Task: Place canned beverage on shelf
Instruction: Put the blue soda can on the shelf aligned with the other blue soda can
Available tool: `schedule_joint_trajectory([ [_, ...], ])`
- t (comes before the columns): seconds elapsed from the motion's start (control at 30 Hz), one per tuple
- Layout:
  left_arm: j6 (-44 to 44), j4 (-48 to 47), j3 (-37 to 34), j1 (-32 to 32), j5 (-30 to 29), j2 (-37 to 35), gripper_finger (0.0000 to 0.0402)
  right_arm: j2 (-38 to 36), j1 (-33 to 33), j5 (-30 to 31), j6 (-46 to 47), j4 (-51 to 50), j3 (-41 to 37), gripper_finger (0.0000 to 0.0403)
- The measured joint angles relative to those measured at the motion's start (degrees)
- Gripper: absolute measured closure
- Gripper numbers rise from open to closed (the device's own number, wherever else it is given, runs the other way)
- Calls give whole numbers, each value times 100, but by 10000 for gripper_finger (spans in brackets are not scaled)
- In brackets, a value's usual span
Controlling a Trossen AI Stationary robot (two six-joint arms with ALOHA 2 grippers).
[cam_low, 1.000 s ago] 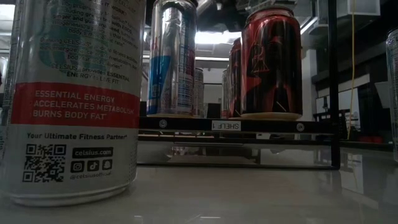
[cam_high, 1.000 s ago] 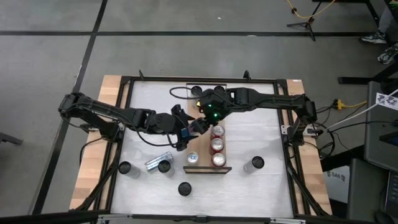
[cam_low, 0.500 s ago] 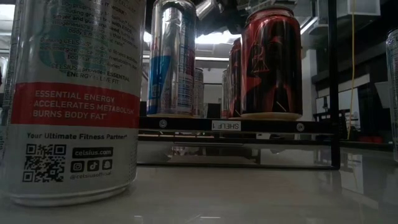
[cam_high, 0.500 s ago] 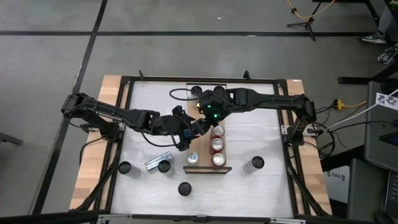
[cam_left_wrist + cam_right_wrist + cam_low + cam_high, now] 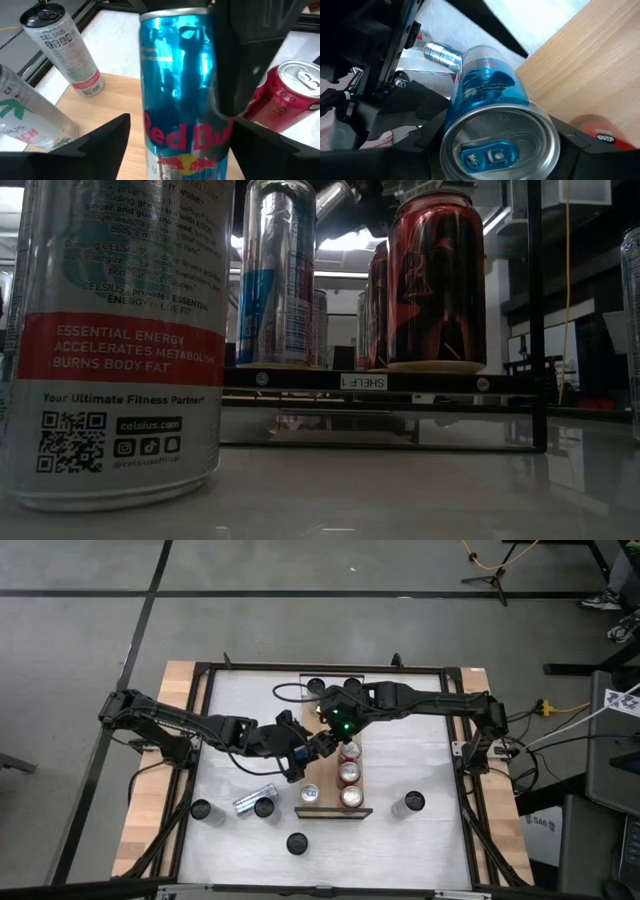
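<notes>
Since a second ago the left claw (image 5: 310,745) has slid a little right toward the shelf (image 5: 335,802) and its jaws have begun narrowing; the cans haven't shifted.

Blue can (image 5: 186,90) is upright over the shelf's far-left part, just beside the farthest red can (image 5: 350,751). I can't tell if its base is touching the wood. Right claw (image 5: 495,145) grips it high on the body, just under the rim. Left claw straddles the lower body, fingers (image 5: 85,150) apart from the wall on both sides, not gripping.

Handling, my read: slim tall aluminium can, smooth and slippery, thin wall dents under a hard squeeze, top-heavy if full. Best grip is mid-body across the width with moderate force; keep it vertical.

Shelf already carries three red cans in the right column and a silver can (image 5: 310,794) at the near left. Loose cans stand on the worktop (image 5: 420,765) left and right, one lying on its side (image 5: 250,801).
</notes>
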Motion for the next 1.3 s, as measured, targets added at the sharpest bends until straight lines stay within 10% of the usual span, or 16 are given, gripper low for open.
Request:
schedule_joint_trajectory([
  [0.47,-13,4,0,0,129,0,180,0,4,-2,-15,53,0,148],
  [1.3,-117,168,0,-74,-253,-48,188,-212,-164,304,-636,-706,604,116],
])
